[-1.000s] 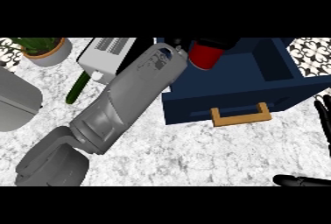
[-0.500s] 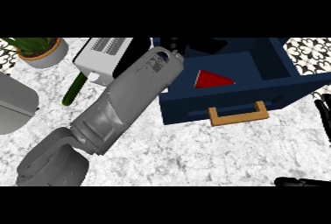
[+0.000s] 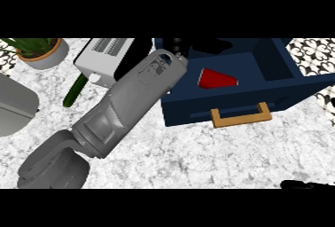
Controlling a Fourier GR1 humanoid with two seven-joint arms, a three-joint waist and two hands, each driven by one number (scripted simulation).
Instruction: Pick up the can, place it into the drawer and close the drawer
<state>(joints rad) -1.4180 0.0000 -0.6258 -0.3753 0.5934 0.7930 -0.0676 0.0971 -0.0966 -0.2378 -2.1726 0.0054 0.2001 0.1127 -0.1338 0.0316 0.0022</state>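
No readable writing, brand or label anywhere in the head view. The can [image 3: 216,79] shows only as a plain red wedge, its lower part hidden by the drawer's front panel; no print on the visible part.

Can sits inside the open drawer [image 3: 288,82], left-centre of the compartment, behind the front panel. Drawer is dark blue, pulled out over the marbled counter [image 3: 196,150], with a tan handle [image 3: 241,116] on the front.

Left hand [image 3: 177,44]: grey forearm runs diagonally from the lower left up to the drawer's back-left corner. Only a dark bit of the hand shows above the wrist, against the dark drawer interior. Cannot tell how far the fingers are spread or whether they touch anything. Hand is apart from the can, up and left of it.

Right hand [image 3: 307,184]: just a black sliver at the lower right edge, over the counter. Finger state not readable, no contact with any object visible.

Left of the forearm: white toaster [image 3: 104,55], a green cucumber-like thing [image 3: 74,91] beside it, potted plant [image 3: 40,51] at top left, grey rounded object [image 3: 14,106] at the left edge. Patterned tile [image 3: 314,48] at top right.
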